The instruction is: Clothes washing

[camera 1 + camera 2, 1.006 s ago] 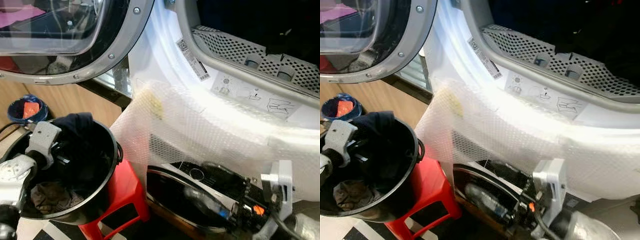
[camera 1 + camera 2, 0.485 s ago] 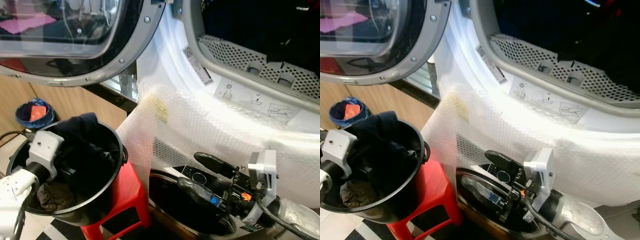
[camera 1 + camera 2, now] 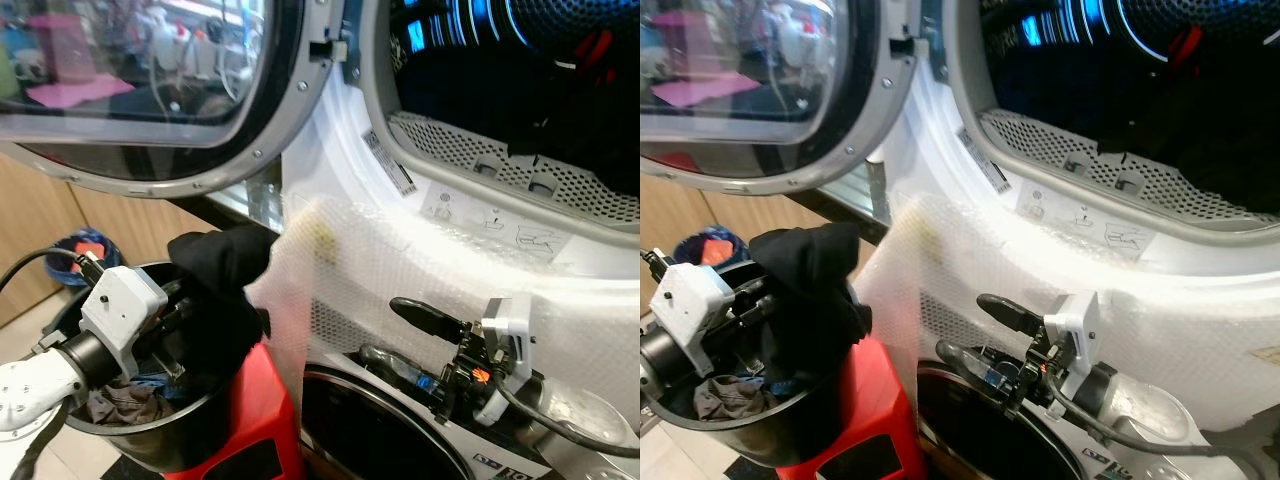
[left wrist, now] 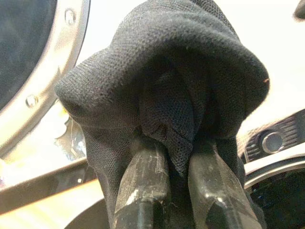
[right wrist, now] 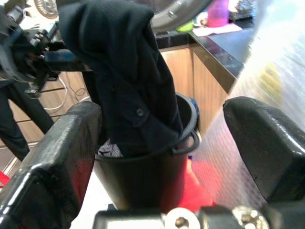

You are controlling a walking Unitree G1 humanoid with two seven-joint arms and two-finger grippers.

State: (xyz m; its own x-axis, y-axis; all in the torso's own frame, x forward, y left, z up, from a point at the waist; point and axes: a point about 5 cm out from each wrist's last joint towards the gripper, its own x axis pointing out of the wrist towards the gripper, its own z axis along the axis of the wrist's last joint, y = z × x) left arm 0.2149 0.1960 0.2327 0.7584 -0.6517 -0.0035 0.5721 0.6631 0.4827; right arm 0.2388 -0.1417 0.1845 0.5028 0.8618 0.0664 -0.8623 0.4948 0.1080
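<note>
1. left gripper pinches a black garment, lifted above the black bucket on the red stool.
2. right gripper hangs spread wide below the dryer opening.

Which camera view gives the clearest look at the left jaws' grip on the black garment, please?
The left wrist view: the black garment bunches tightly between both fingers. The eye views show it lifting from the bucket; the right wrist view shows it hanging.
</note>
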